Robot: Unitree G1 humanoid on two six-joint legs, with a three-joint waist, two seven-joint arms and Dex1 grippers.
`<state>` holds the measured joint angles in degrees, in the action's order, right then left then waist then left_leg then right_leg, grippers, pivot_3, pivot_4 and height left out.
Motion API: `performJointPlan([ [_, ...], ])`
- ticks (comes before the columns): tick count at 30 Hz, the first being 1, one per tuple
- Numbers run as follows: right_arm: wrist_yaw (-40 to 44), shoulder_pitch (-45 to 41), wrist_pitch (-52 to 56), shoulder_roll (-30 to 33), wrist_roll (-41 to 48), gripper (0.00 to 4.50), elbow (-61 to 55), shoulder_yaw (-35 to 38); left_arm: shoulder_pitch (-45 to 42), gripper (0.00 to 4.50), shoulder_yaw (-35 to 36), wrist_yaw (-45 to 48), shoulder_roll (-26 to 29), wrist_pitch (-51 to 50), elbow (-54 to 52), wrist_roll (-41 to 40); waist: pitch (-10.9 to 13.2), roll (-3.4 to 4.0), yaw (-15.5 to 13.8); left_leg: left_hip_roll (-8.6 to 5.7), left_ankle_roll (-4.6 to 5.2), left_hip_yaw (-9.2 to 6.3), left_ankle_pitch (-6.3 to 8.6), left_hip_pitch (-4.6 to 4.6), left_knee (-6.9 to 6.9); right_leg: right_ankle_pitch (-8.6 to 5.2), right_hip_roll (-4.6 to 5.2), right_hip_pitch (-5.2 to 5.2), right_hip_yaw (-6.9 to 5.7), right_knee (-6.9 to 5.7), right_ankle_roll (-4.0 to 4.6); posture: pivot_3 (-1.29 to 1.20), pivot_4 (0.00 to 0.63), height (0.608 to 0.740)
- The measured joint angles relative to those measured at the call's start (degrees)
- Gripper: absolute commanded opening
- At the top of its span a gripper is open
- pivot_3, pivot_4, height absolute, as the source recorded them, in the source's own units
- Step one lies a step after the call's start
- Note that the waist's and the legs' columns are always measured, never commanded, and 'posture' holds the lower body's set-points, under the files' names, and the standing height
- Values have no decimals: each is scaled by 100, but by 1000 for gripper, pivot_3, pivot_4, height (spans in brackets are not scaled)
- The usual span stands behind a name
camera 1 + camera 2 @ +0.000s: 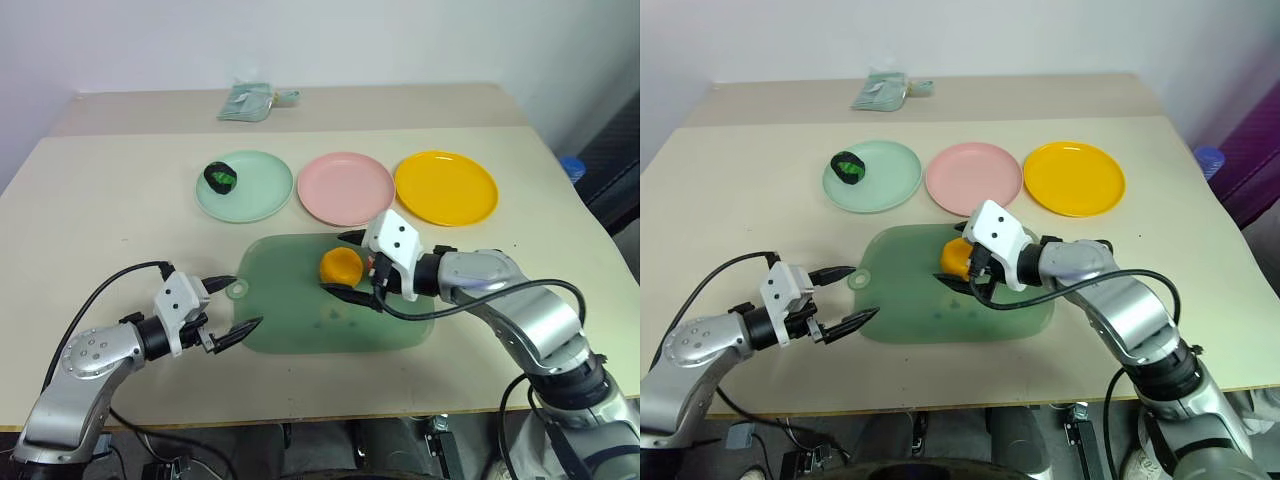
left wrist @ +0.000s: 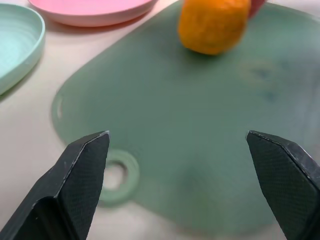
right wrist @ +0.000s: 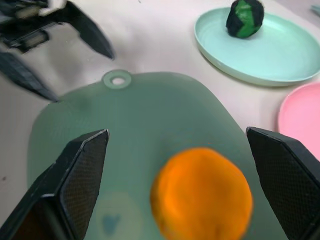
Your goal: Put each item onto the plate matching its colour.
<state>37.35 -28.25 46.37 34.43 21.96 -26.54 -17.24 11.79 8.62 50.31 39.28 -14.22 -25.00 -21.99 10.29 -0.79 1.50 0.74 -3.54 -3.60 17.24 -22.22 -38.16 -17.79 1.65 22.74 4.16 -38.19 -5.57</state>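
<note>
The round orange-yellow toy fruit lies near the far edge of the big green plastic board, between the spread black fingers of the right gripper, while the left gripper, also spread and empty, hovers at the board's loop-handle edge.

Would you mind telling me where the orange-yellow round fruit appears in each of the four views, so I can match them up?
Left eye view: orange fruit on the green board, centre, by the right gripper.
Right eye view: fruit on the board's upper part, partly behind that gripper.
Left wrist view: fruit at the top, beyond the open fingers.
Right wrist view: fruit low, between the open fingers.
Shared landmark: the board's loop handle.
</note>
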Motion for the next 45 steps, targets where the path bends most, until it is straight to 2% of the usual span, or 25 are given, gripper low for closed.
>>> performJointPlan([
  [10,-101,-90,337,-127,-475,4500,603,-257,311,4442,3,-31,-93,177,-154,3,0,1,-41,1,0,1,0,-1,2,0,-6,4,-1,0,0,0,150,740],
  [15,-95,-94,384,-191,-507,2958,649,-264,241,4500,-44,-62,-121,221,-153,10,0,1,-41,1,0,1,0,-1,3,0,-9,3,-1,0,0,0,150,740],
  [16,-95,-96,389,-192,-520,2950,648,-264,215,4500,-66,-70,-123,221,-153,11,0,1,-41,0,0,1,0,-1,2,0,-9,3,-1,0,0,0,150,740],
  [20,-84,-116,352,-220,-527,2950,594,-189,174,4500,-83,-82,-152,231,-126,10,2,4,-39,0,0,1,0,-2,3,0,-10,4,-1,-1,0,0,150,740],
  [25,-450,-712,324,-490,-380,2950,738,756,202,4500,-82,-83,-258,257,-85,-1,5,8,-29,1,0,2,0,-3,2,0,-11,6,-1,-2,0,0,150,740],
  [28,-1071,-1288,307,-502,-601,2950,1673,1415,330,4500,-74,-103,-369,301,-85,-3,3,6,-48,-3,0,3,0,-2,2,0,-7,4,-1,-1,0,0,150,740],
  [30,-1417,-1662,109,-474,-832,2950,2835,1728,404,4500,-86,-152,-465,354,-85,0,4,6,-57,-7,0,8,0,-3,2,0,-4,4,0,1,0,0,150,740],
  [34,-1551,-2047,-651,-498,-1203,2950,4896,1809,405,4500,-154,-208,-572,406,-85,21,8,14,-18,-5,1,19,0,-6,9,0,-10,14,3,0,0,0,150,740],
  [36,-1521,-2217,-1082,-529,-1349,4011,5789,1785,387,4500,-242,-229,-589,454,-86,29,15,25,34,-4,1,23,0,-15,11,1,-11,26,7,-3,0,0,150,740],
  [37,-1479,-2277,-1257,-529,-1405,4398,6065,1767,384,4500,-263,-249,-598,460,-86,32,17,30,65,-4,1,23,0,-19,11,1,-11,31,8,-4,0,0,150,740],
  [38,-1415,-2324,-1486,-529,-1465,4455,6291,1759,390,4500,-271,-284,-613,461,-86,36,18,32,97,-3,1,22,0,-23,12,1,-11,36,10,-5,0,0,150,740],
  [42,-1025,-2335,-1931,-451,-1456,4455,6087,1787,438,4500,-275,-394,-624,463,-109,55,22,38,151,0,3,25,1,-23,13,1,-12,42,18,-5,-1,0,150,740],
  [45,-21,-1815,-1820,-178,-826,4455,4622,1940,578,4500,-284,-451,-624,456,-167,55,23,40,113,6,9,17,4,-25,16,1,-10,39,15,-3,-1,0,150,740],
])
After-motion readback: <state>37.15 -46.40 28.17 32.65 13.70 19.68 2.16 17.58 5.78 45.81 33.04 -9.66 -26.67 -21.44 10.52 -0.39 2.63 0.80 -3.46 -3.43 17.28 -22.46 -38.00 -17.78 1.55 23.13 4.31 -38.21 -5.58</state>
